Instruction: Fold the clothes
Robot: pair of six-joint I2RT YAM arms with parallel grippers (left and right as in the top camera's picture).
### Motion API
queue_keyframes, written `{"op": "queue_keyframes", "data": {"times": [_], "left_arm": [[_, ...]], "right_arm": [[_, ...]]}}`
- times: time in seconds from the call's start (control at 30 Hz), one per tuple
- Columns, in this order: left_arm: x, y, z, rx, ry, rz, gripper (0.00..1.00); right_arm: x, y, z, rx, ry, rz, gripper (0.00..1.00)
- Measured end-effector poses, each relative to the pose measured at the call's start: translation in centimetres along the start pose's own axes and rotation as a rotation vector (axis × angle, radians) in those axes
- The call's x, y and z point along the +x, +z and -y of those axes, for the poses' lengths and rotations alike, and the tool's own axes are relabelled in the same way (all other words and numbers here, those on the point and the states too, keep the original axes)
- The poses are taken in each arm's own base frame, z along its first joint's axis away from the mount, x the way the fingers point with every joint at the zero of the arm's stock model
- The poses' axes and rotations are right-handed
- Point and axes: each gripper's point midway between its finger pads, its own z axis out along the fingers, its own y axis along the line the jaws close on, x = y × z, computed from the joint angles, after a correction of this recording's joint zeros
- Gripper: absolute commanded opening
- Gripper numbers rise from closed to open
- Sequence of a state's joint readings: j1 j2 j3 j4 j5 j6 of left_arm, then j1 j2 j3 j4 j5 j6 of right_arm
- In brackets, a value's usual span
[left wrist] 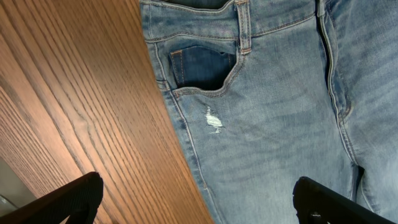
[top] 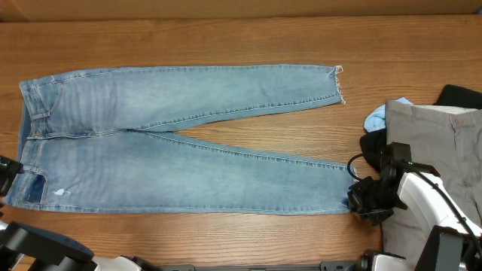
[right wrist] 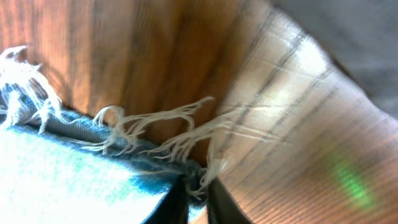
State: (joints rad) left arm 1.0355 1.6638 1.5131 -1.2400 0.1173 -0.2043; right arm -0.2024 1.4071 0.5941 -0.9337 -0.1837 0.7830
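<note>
The light-blue jeans (top: 166,150) lie flat on the wooden table, waistband at the left, legs spread to the right in a V. My right gripper (top: 358,197) is at the frayed hem of the near leg and is shut on the hem (right wrist: 194,180), whose loose threads show in the right wrist view. My left gripper (left wrist: 199,199) is open over the jeans' near edge, by the front pocket (left wrist: 202,65) and a small rip (left wrist: 213,119). In the overhead view its fingers (top: 9,175) sit by the waistband corner.
A pile of other garments lies at the right: grey trousers (top: 437,132), a pale-blue piece (top: 376,117) and black cloth (top: 459,96). Wooden table (top: 226,241) surface runs along the front.
</note>
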Motion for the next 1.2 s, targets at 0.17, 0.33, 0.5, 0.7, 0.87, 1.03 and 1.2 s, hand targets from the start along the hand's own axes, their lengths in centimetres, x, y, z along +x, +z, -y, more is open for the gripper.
{"op": "queue_keyframes", "data": {"times": [0.17, 0.33, 0.5, 0.7, 0.87, 1.03, 1.2], "left_arm": [[0.0, 0.0, 0.0, 0.0, 0.0, 0.0, 1.0], [0.0, 0.0, 0.0, 0.0, 0.0, 0.0, 1.0], [0.0, 0.0, 0.0, 0.0, 0.0, 0.0, 1.0], [-0.2, 0.1, 0.0, 0.0, 0.0, 0.003, 1.0], [-0.2, 2.1, -0.5, -0.011, -0.022, -0.048, 0.85], [0.4, 6.6, -2.9, -0.036, -0.09, -0.158, 0.8], [0.5, 10.0, -5.2, -0.052, -0.149, -0.226, 0.77]], "right_arm": [[0.0, 0.0, -0.1, -0.003, -0.008, -0.001, 0.04], [0.4, -0.4, 0.3, 0.021, -0.039, -0.018, 0.04], [-0.4, -3.2, -1.4, 0.001, -0.087, 0.001, 0.04], [-2.5, -8.3, -5.4, -0.099, -0.151, 0.098, 0.04], [-2.8, -9.7, -6.8, -0.15, -0.17, 0.121, 0.04], [-2.7, -9.7, -6.8, -0.15, -0.17, 0.117, 0.04], [-2.7, -9.7, -6.8, -0.15, -0.17, 0.117, 0.04]]}}
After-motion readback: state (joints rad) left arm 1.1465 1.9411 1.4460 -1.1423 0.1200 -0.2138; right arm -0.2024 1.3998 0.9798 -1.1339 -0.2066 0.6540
